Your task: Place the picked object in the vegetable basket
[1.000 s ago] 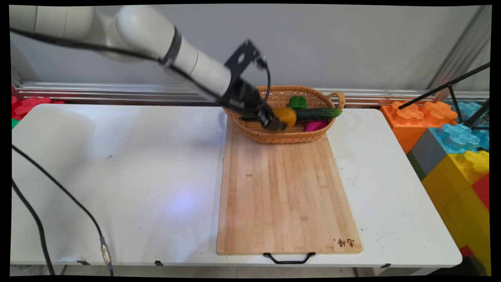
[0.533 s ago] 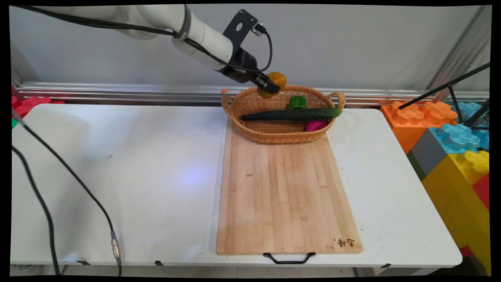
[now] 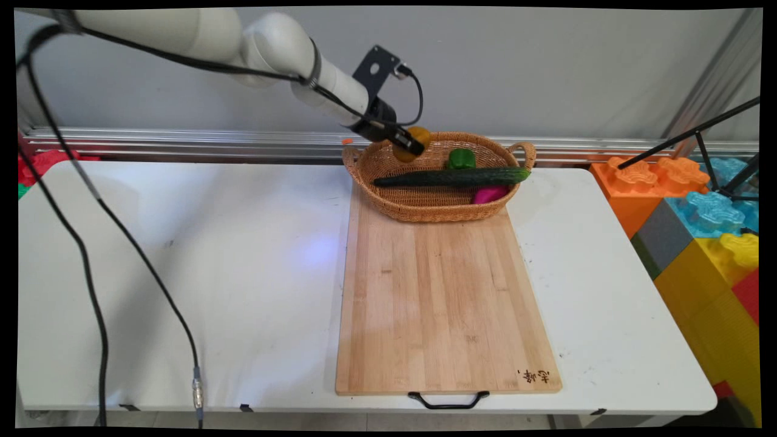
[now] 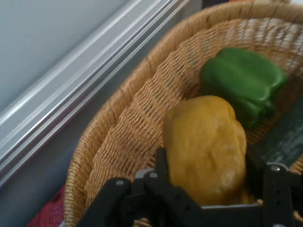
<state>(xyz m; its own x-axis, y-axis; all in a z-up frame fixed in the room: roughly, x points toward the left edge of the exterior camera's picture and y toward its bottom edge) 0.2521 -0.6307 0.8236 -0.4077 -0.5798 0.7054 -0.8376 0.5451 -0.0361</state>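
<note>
The main view looks down from above the table's [image 3: 182, 243] near side toward the wall. The hand view sits close behind the fingers [image 4: 163, 177], facing along them. Both share the basket [image 3: 425, 209] just beyond them.

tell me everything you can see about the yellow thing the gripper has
The yellow thing is a lumpy, rounded, potato-like piece with a dull mustard skin, faintly dimpled and matte; it may be a plastic toy, though that cannot be confirmed. The gripper has its jaws shut on its two sides. In the main view it hangs above the far left part of the wicker basket, clear of the weave. A green pepper lies just beyond it in the basket, not touching it.
</note>
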